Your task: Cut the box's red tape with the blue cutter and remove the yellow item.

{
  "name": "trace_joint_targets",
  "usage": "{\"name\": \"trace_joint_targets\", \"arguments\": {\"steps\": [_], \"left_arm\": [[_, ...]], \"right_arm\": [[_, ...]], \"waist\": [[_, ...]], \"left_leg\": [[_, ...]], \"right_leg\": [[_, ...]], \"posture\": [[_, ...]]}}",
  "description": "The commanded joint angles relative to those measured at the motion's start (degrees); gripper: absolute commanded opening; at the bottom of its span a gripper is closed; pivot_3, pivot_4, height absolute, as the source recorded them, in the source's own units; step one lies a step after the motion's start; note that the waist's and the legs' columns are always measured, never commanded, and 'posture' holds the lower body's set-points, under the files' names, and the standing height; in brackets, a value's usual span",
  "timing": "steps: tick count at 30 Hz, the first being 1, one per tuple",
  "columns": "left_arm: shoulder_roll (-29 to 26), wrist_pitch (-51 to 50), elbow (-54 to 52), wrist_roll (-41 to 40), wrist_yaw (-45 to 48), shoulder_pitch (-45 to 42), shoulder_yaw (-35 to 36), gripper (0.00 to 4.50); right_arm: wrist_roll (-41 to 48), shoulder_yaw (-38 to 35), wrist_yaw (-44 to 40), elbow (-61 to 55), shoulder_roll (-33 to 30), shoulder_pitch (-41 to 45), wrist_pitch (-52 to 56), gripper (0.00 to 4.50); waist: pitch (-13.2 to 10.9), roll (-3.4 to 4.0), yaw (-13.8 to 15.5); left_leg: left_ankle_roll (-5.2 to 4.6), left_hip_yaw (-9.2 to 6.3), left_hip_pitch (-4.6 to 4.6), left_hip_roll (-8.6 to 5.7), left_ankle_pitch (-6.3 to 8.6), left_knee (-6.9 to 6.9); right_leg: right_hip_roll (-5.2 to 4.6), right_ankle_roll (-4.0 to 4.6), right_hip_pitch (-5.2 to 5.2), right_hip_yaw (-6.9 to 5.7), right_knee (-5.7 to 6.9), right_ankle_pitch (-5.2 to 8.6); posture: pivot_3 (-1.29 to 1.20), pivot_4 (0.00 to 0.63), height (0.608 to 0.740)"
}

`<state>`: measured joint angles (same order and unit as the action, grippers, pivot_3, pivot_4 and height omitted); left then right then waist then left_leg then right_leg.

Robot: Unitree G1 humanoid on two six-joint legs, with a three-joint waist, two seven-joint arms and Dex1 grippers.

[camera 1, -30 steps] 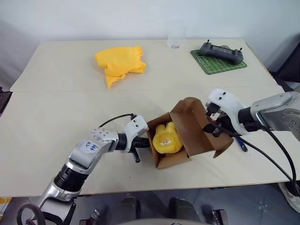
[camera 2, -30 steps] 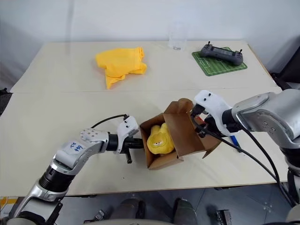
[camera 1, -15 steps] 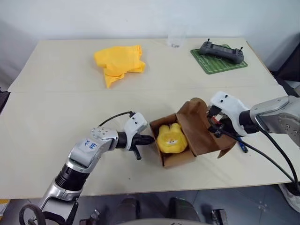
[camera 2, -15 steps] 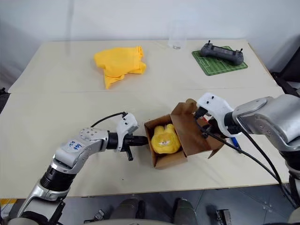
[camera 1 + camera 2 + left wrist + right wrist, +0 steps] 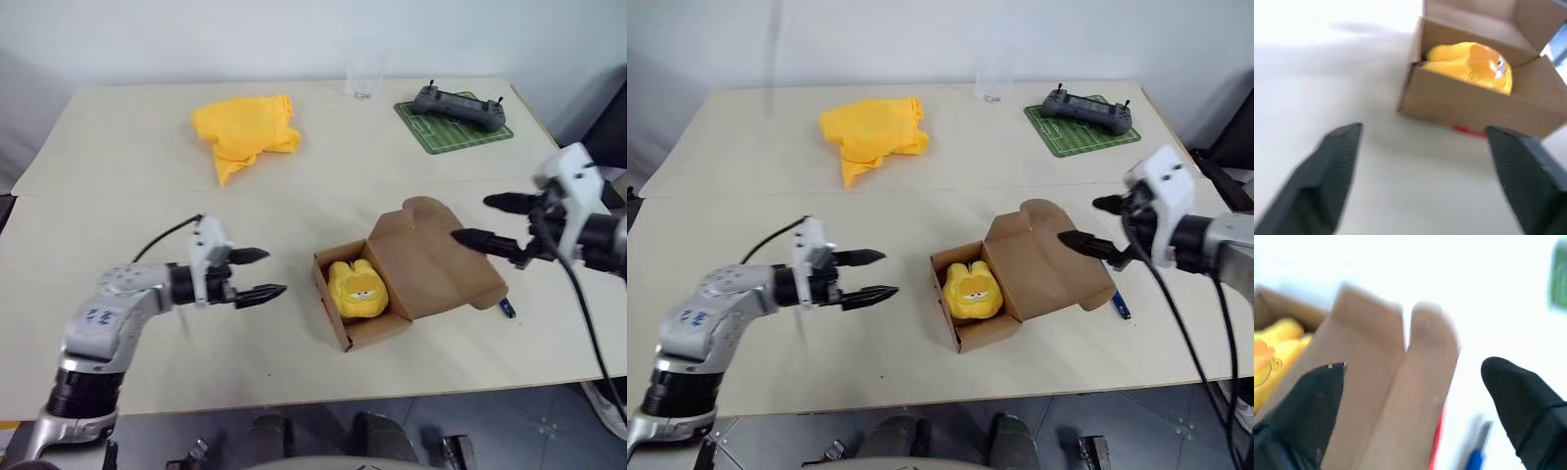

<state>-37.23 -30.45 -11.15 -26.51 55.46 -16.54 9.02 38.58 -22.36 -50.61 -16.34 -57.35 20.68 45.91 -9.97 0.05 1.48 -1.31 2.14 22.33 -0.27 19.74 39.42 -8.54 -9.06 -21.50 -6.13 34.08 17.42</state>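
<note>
The box [image 5: 392, 284], plain brown cardboard with a rounded tuck flap, sits open near the front of the smooth, pale desk [image 5: 118, 206]. Its lid lies folded back to the right. The yellow item [image 5: 357, 289], a soft rounded plush with a printed face, rests inside. A sliver of the red tape [image 5: 1469, 130] shows at the box's base. The blue cutter [image 5: 505, 306] lies on the desk just beside the lid's right edge. Left claw [image 5: 257, 274]: fingers spread wide, empty, left of the box. Right claw [image 5: 487, 219]: fingers spread wide, empty, above the lid.
</note>
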Motion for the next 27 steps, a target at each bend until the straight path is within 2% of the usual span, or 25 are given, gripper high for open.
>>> {"name": "trace_joint_targets", "arguments": {"steps": [1,2,5,8,10,11,15,17,21,24,25,27], "left_arm": [[-2.92,13.53,4.89,-1.47,8.24,7.68,9.60,4.45],[-4.29,15.19,5.99,-1.94,10.87,10.26,11.16,4.45],[-5.45,15.62,8.19,-3.62,10.16,16.35,17.81,4.45],[-6.44,16.31,9.18,-3.85,10.98,18.90,19.78,4.45],[-8.27,14.70,8.71,-5.11,12.95,24.29,23.86,4.45],[-9.09,14.28,8.78,-5.59,13.79,25.97,25.12,4.45],[-12.42,7.74,1.60,-9.87,13.02,26.68,25.95,4.45],[-15.69,2.76,-3.11,-11.53,10.54,20.81,21.68,4.45],[-19.77,-7.15,-8.03,-12.94,7.04,2.23,8.45,4.45],[-18.94,-14.08,-9.36,-12.96,5.48,-10.74,-1.44,4.45],[-17.06,-16.03,-8.66,-13.19,5.46,-15.97,-4.67,4.45],[-13.21,-19.07,-5.24,-8.59,6.28,-27.74,-14.91,4.45]], "right_arm": [[4.16,-9.57,-6.93,2.03,4.46,-1.55,-10.83,4.50],[4.43,-10.21,-7.18,2.70,5.28,-1.58,-11.99,4.50],[10.40,-10.68,-8.56,3.33,7.63,-0.02,-10.39,4.50],[11.32,-8.96,-11.41,1.62,7.59,-1.16,-11.18,4.50],[6.84,-4.63,-21.84,-2.44,7.19,-6.27,-20.07,4.50],[5.45,-3.19,-24.33,-3.63,7.59,-7.37,-23.39,4.50],[5.09,-2.17,-27.39,-4.21,6.92,-9.38,-26.71,4.50],[5.00,-2.65,-27.97,-4.36,6.30,-10.55,-27.22,4.50],[4.27,-3.17,-27.32,-3.39,4.83,-10.65,-27.95,4.50],[4.38,-3.70,-26.65,-3.29,4.21,-10.89,-27.80,4.50],[4.28,-4.00,-26.30,-3.65,3.89,-11.36,-27.50,4.50],[5.04,-5.36,-25.28,-4.76,2.62,-13.05,-25.18,4.50]], "waist": [[0.00,-0.01,-0.20],[-0.02,0.02,-0.34],[-0.06,0.03,-0.63],[-0.07,0.04,-0.16],[-0.07,0.03,0.01],[-0.07,0.03,-0.13],[-0.12,0.03,0.17],[-0.12,0.03,0.50],[-0.13,0.03,1.32],[-0.13,0.03,0.79],[-0.13,0.03,0.40],[-0.16,0.01,0.33]], "left_leg": [[0.00,0.04,-0.04,0.00,0.00,-0.01],[0.00,0.09,-0.08,0.03,0.00,-0.01],[0.00,0.20,-0.18,0.08,0.01,-0.08],[0.02,0.09,-0.25,0.30,-0.01,-0.07],[0.01,0.09,-0.24,0.30,-0.02,-0.04],[0.01,0.09,-0.25,0.31,0.00,-0.05],[-0.02,-0.01,-0.24,0.31,0.08,-0.09],[-0.03,-0.12,-0.25,0.27,0.07,-0.01],[-0.02,-0.32,-0.22,0.24,0.07,0.19],[-0.03,-0.14,-0.27,0.07,0.07,0.19],[-0.02,-0.14,-0.27,0.03,0.08,0.19],[0.00,-0.07,-0.27,0.03,0.08,0.18]], "right_leg": [[0.00,0.00,0.02,0.01,-0.02,0.00],[0.00,0.00,0.03,0.01,-0.01,0.00],[-0.04,0.00,0.00,0.02,-0.01,0.00],[-0.06,0.01,0.02,0.02,0.09,-0.01],[-0.11,0.02,0.02,0.02,0.14,-0.01],[-0.10,0.01,0.02,0.02,0.13,-0.01],[-0.13,0.01,-0.02,0.05,0.10,-0.01],[-0.17,-0.01,0.08,0.07,0.11,-0.03],[-0.15,0.00,0.11,0.15,0.23,-0.03],[-0.15,0.00,0.06,0.21,0.29,-0.05],[-0.11,-0.01,0.01,0.19,0.36,-0.05],[-0.06,0.02,-0.04,0.14,0.53,-0.03]], "posture": [[0.00,0.150,0.740],[0.00,0.150,0.740],[0.00,0.150,0.740],[0.00,0.150,0.740],[0.00,0.150,0.740],[0.00,0.150,0.740],[0.00,0.150,0.740],[0.00,0.150,0.740],[0.00,0.150,0.740],[0.00,0.150,0.740],[0.00,0.150,0.740],[0.00,0.150,0.740]]}}
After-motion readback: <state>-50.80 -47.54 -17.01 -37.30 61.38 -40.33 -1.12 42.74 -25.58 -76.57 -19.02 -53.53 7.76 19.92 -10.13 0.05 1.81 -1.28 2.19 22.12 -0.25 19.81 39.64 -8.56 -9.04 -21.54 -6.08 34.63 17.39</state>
